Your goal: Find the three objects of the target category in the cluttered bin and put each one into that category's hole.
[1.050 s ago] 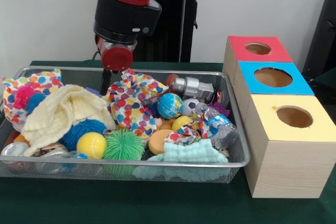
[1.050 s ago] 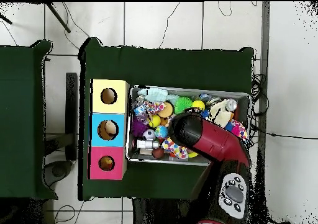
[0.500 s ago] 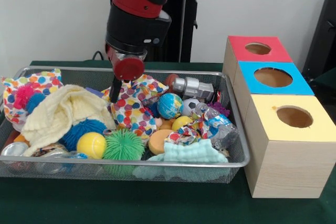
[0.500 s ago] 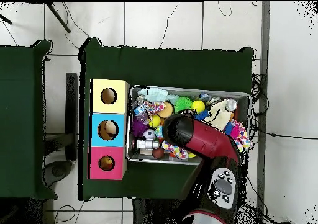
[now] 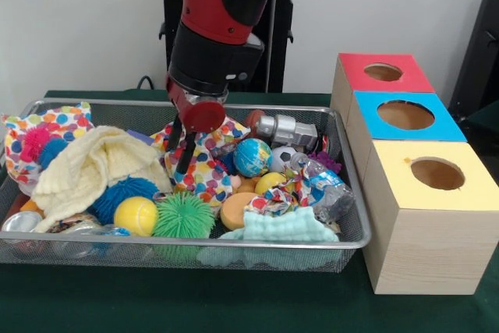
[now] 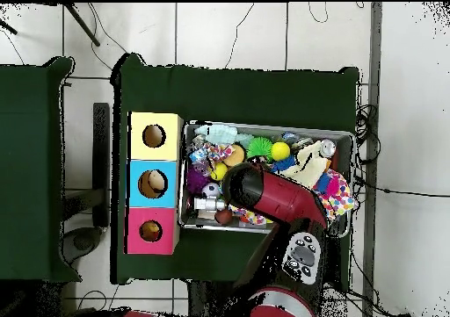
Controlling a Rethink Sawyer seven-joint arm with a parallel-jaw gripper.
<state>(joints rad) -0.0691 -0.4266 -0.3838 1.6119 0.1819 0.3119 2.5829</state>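
Gripper over the cluttered wire-mesh bin (image 5: 352, 193)

The black two-fingered gripper (image 5: 181, 150), fingers spread and empty, hangs above the crumpled polka-dot cloth (image 5: 199, 163), likely positioned for searching.

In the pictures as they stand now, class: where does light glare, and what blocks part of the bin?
Front view: highlights glint on the silver wrapper and the shiny ball. Overhead view: the arm hides much of the wire bin; no glare is visible there.
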